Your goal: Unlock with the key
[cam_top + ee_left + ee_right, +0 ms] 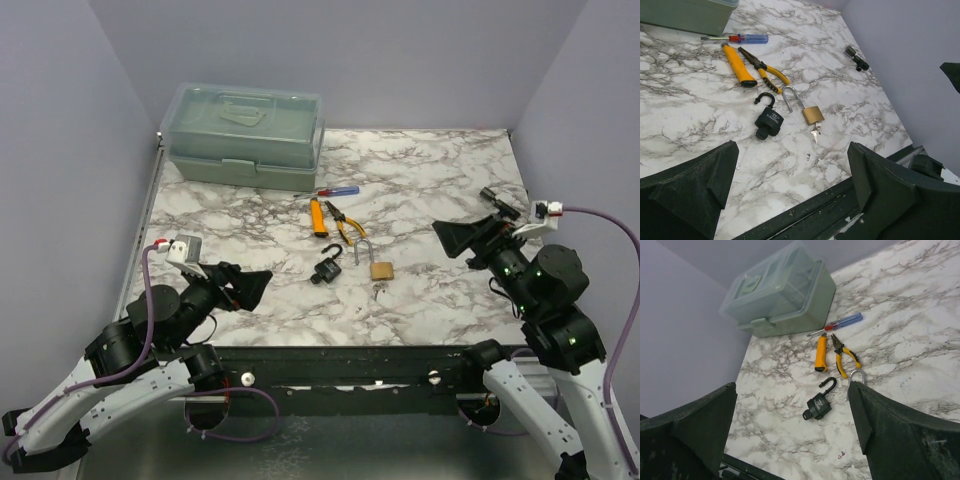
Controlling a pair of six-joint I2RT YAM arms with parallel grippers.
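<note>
Both of your grippers are empty. The left gripper point(250, 285) has its fingers apart, over the near left part of the counter point(430, 160). The right gripper point(455, 238) has its fingers apart too, by the right edge.

The brass lock point(813, 115) lies in the middle, near the front edge, just beside the black lock point(768, 121). The key point(815, 134) sticks out of the brass lock's bottom, toward you.

I think you should hold the brass body steady with one gripper. Pinch the key's head with the other and turn slowly, without pulling.

The key is tiny and hard to see. The brass lock's loop is open, not clicked in. In the right wrist view, a finger hides the brass body.
</note>
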